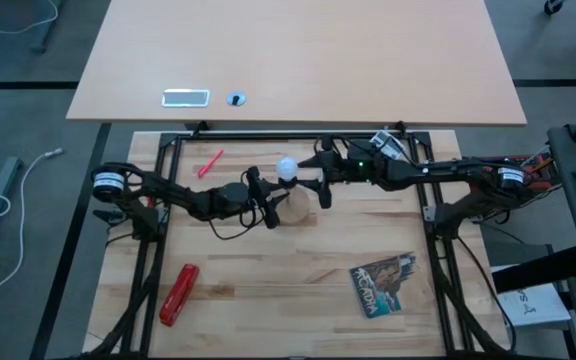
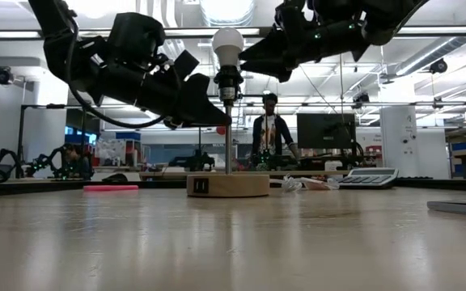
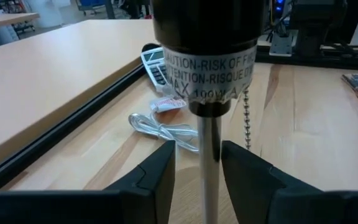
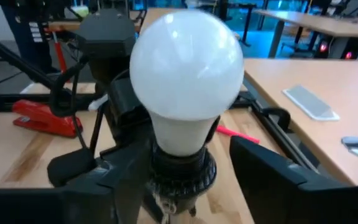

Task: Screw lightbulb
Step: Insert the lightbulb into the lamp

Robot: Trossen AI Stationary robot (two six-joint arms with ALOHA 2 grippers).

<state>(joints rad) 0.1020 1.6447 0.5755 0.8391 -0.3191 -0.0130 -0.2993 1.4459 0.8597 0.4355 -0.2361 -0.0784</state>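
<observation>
- Room: open lab hall with ceiling strip lights, monitors and benches; a person [image 2: 270,129] stands well behind the lamp, beyond the table.
- Pale laminate table [image 1: 298,60] lies beyond the lamp; on it a flat silver rectangle [image 1: 186,97] and a small round disc [image 1: 236,99].
- Work surface: light wooden tabletop [image 1: 288,290] with visible plank grain, edged by a black frame.
- Lamp as landmark: round wooden base [image 2: 228,185], thin metal stem [image 2: 228,137], black socket [image 2: 228,77] carrying a warning label [image 3: 210,65], bead pull chain [image 3: 248,118] hanging beside the stem.
- Left gripper [image 1: 264,198]: at the lamp stem below the socket, fingers [image 3: 160,180] spread, one to each side of the stem; contact with the stem cannot be told.
- Right gripper [image 1: 322,180]: just beside the bulb at socket height, fingers [image 4: 272,180] apart on either side of the bulb's neck, gaps visible.
- Lightbulb [image 1: 286,167]: white, upright, seated in the lamp socket, above the wooden base.
- Printed booklet [image 1: 385,284]: flat on the wood, well apart from the lamp, nearer the right arm.
- Red stapler [image 1: 179,294]: on the wood, well apart from the lamp, nearer the left arm.
- Calculator [image 2: 366,178]: beyond the lamp, by the frame rail.
- Red marker [image 1: 209,162]: near the lamp, on the left arm's side.
- Bundled clear-silver cord [image 3: 160,129] and a small wrapper [image 3: 168,104]: between lamp and calculator.
</observation>
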